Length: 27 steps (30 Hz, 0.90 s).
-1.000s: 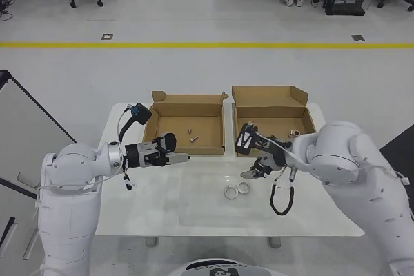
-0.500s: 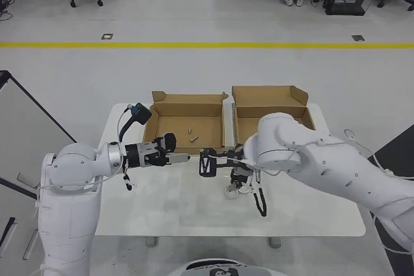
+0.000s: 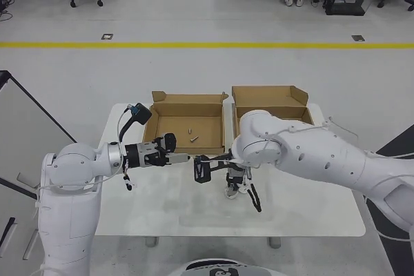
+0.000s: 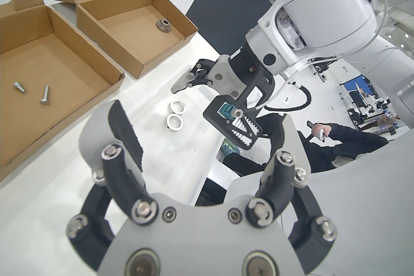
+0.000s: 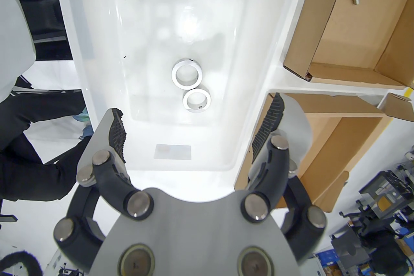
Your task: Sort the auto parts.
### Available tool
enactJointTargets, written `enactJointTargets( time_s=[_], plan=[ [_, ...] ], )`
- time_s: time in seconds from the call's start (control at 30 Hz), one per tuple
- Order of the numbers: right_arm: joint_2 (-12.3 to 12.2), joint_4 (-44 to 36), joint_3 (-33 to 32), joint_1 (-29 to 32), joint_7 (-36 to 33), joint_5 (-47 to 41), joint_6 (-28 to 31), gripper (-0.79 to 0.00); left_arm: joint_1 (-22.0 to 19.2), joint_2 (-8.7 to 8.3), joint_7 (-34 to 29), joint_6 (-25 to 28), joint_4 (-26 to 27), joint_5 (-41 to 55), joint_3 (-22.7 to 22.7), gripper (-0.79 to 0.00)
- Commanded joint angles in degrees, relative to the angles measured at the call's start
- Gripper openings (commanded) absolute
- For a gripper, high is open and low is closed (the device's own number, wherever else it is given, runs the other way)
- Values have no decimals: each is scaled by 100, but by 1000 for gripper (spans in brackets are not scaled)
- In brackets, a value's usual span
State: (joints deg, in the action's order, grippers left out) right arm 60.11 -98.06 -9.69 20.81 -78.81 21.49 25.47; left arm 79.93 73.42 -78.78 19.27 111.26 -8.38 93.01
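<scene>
Right pincer [image 5: 197,110]: two grey metal fingers with black ribbed pads [image 5: 117,128], spread wide, holding nothing and touching nothing. It hangs over the worktop [image 5: 155,15], which is white, glossy and smooth.

Rings [image 5: 185,73]: 2. Short silver metal collars, round and plain-walled, lying flat side by side and seemingly touching. They sit just below and ahead of the right pincer, between the lines of its fingers.

Left pincer [image 4: 200,115]: same build, also spread wide and empty. It hangs above the worktop with the rings well ahead of it and the right pincer facing it from over them.

Cardboard boxes [image 3: 169,134]: 2. Brown corrugated card, shallow and rectangular, with flaps raised, set side by side beyond both pincers.

Left box [image 4: 58,57], just beside the left pincer, holds the bolts [image 4: 44,95]: 2, silver metal, one long with a hex head, one short and stubby.

Right box [image 4: 129,21], next to the right pincer, holds the flanged disc [image 4: 163,25]: 1, grey metal, round, with a central bore.
</scene>
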Motion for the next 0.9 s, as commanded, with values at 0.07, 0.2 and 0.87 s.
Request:
enactJointTargets(
  time_s=[0.07,0.2,0.87],
  plan=[
    [62,65,-5,83,-22,88,-22,0,0,0,0,0,0,0,0,0],
    [62,65,-5,83,-22,88,-22,0,0,0,0,0,0,0,0,0],
    [269,461,-5,752,-43,749,-43,-209,0,0,0,0,0,0,0,0]
  ],
)
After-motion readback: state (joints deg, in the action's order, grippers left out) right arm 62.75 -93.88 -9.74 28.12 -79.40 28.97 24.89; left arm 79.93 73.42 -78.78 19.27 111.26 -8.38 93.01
